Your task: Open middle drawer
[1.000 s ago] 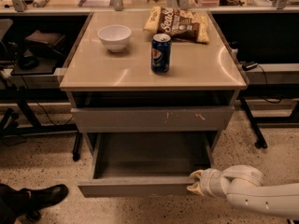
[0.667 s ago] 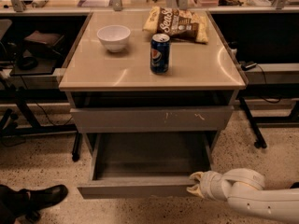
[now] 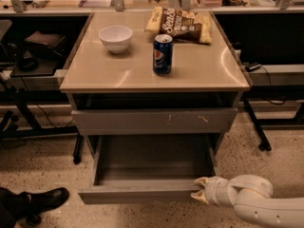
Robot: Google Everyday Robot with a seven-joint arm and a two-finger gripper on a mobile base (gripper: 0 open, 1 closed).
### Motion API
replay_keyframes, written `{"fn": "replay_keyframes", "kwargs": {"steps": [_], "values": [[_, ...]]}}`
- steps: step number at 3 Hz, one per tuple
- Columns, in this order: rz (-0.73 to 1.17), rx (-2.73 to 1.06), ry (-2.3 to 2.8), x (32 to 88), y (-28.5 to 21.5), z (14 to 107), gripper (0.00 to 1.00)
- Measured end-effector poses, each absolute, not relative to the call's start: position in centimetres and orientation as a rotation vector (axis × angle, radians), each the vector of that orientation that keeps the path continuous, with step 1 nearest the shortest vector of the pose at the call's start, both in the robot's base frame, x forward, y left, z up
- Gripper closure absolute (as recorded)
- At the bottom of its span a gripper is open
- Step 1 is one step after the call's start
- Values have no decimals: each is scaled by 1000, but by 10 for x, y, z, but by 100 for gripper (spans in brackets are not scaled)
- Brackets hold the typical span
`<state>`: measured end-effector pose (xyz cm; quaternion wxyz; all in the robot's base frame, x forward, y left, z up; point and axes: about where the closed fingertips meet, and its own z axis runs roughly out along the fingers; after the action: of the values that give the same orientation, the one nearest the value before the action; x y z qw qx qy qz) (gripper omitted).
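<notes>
The middle drawer [image 3: 142, 194] is pulled out of the grey cabinet, low and towards me. Its wide shallow grey tray [image 3: 152, 163] shows inside and looks bare. Its face is plain and flat. My gripper [image 3: 201, 194], pale and at the end of a white arm, is at the right end of the drawer's front, touching it or very close to it. Above it is a larger grey drawer face with pale scratch marks [image 3: 154, 121], nearly shut. The narrowest drawer face is not visible.
On the beige cabinet top [image 3: 95, 75] stand a white bowl [image 3: 115, 37], a blue Pepsi can [image 3: 162, 54] and a chip bag [image 3: 180, 24]. A person's black shoe [image 3: 45, 199] is on the floor at lower left. Black desk legs and cables flank the cabinet.
The drawer front and my gripper have come a little further towards me. The things on top have not moved.
</notes>
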<state>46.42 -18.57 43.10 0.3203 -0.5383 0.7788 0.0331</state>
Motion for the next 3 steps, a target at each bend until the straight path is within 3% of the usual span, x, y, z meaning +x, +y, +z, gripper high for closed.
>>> {"fn": "replay_keyframes", "kwargs": {"steps": [3], "values": [[118, -1454, 2015, 447, -176, 429, 100]]}}
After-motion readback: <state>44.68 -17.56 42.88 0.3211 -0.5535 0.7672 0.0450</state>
